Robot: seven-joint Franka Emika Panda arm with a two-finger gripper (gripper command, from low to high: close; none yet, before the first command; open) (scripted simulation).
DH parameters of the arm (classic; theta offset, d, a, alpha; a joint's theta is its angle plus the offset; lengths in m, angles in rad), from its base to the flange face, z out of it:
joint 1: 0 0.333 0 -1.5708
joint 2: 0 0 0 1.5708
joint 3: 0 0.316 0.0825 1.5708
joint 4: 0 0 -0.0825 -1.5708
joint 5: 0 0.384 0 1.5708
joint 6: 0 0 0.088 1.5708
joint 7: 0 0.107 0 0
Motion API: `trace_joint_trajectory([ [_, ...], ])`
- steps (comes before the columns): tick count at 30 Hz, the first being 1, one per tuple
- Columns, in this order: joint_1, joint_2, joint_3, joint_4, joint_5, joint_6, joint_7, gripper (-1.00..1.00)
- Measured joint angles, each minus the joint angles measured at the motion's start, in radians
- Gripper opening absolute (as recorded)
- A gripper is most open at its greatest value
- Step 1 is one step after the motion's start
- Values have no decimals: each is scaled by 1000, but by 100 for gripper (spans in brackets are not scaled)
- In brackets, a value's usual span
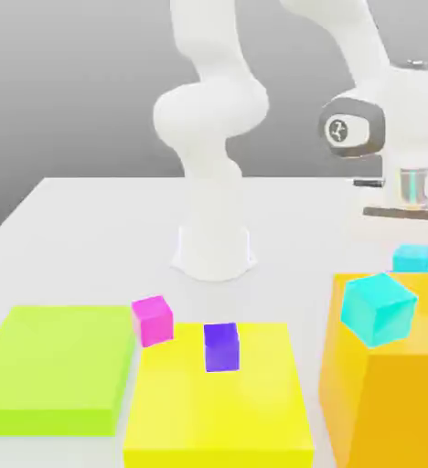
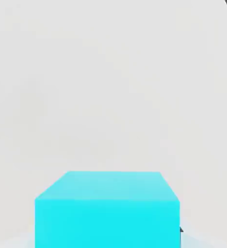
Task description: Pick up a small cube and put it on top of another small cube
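Exterior view: small blue cube (image 1: 412, 259) sits directly under the arm's wrist, behind the orange block (image 1: 382, 384) at that view's right; turquoise cube (image 1: 378, 308) rests on the block. Hand view: claw closed on the small blue cube (image 2: 107, 208), white table (image 2: 110, 87) beyond.

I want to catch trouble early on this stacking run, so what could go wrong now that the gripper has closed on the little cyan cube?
1. The gripper is shut on the small cyan cube. How deep the hold is can't be seen, so the cube might slip in transit.
2. The larger turquoise cube on the orange block sits close beside it, and a low carry may clip it.
3. The magenta cube is a small target, so an off-centre release could topple.
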Motion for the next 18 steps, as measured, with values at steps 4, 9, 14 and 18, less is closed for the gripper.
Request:
trace_joint_trajectory([
  [4, -112, -68, -73, 6, -56, -96, -11, -100],
  [9, -277, -148, -189, -25, -151, -213, -83, -100],
  [14, -447, -227, -304, -59, -248, -330, -158, -100],
  [18, -585, -288, -392, -88, -325, -420, -223, -100],
])
